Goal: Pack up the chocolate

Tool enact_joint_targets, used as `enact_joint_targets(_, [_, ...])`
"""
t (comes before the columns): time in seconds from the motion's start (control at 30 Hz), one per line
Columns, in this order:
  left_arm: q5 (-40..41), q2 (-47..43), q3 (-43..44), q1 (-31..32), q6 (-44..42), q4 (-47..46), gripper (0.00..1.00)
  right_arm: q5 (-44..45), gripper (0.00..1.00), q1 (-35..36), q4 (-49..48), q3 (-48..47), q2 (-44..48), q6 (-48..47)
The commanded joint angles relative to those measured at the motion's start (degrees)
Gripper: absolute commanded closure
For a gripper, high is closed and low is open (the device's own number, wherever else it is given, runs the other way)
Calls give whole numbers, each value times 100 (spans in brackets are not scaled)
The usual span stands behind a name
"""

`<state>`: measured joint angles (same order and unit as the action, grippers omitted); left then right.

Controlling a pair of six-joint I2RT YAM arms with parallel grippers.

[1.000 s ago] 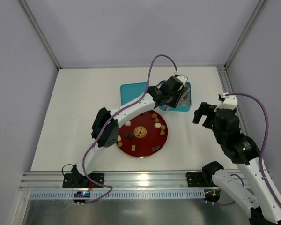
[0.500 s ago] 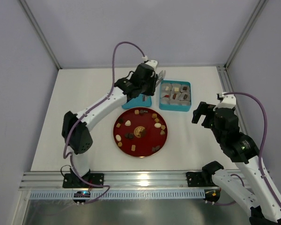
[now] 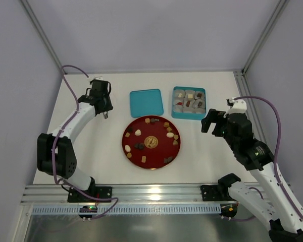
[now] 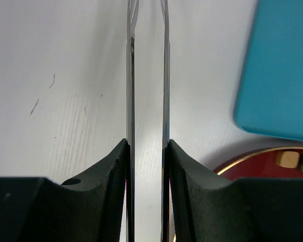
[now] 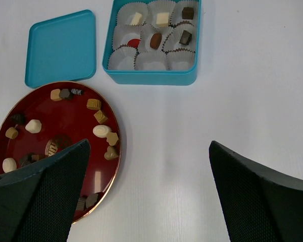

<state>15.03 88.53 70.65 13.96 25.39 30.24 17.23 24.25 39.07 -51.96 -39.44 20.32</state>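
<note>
Several chocolate pieces (image 3: 167, 132), dark, tan and cream, lie scattered on a red plate (image 3: 157, 154); they also show in the right wrist view (image 5: 102, 131). A teal box (image 3: 189, 117) of paper cups holds several pieces (image 5: 155, 40); its front row of cups is bare. My left gripper (image 3: 104, 108) is at the far left, shut on thin metal tweezers (image 4: 131, 75) whose tips stand apart and hold nothing. My right gripper (image 3: 212, 122) is wide open and empty, above the table right of the plate (image 5: 149, 146).
The teal lid (image 3: 146, 102) lies flat left of the box, also in the left wrist view (image 4: 283, 75) and the right wrist view (image 5: 60, 48). The plate's gold rim (image 4: 252, 155) and a tan piece (image 4: 287, 159) sit right of the left gripper.
The left arm swung from over the box, past the lid, to the far left of the table. The right gripper shifted slightly left.
</note>
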Motion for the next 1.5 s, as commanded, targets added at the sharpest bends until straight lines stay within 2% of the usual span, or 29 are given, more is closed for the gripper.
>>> enact_joint_targets(0.0, [79,365,-17,-208,72,-431,65,-203,0,-17,-330,46,-37,69])
enact_joint_targets(0.2, [-61,1042,-16,-630,63,-537,62,-247,0,-26,-400,239,77,104])
enact_joint_targets(0.43, [-166,1789,185,-903,81,-248,52,-291,0,-17,-374,319,130,69])
enact_joint_targets(0.63, [-97,1922,317,-912,-16,-19,33,-378,0,-17,-426,406,147,113])
enact_joint_targets(0.93, [18,1677,642,-912,-130,403,15,-344,0,-17,-435,371,77,113])
enact_joint_targets(1.1, [150,1177,1134,-903,-245,904,14,-361,0,-17,-435,293,-37,139])
enact_joint_targets(1.2, [-218,877,1451,-912,-96,888,16,-387,0,-17,-313,-14,-239,122])
enact_joint_targets(1.27, [-815,745,1609,-842,45,695,18,-414,0,-17,-303,-173,-362,113])
enact_joint_targets(1.4, [-1256,1139,2004,-491,142,387,22,-554,0,-26,-338,-717,-845,227])
enact_joint_targets(1.47, [-1248,1681,2398,-281,81,386,27,-651,0,-17,-426,-876,-1153,332])
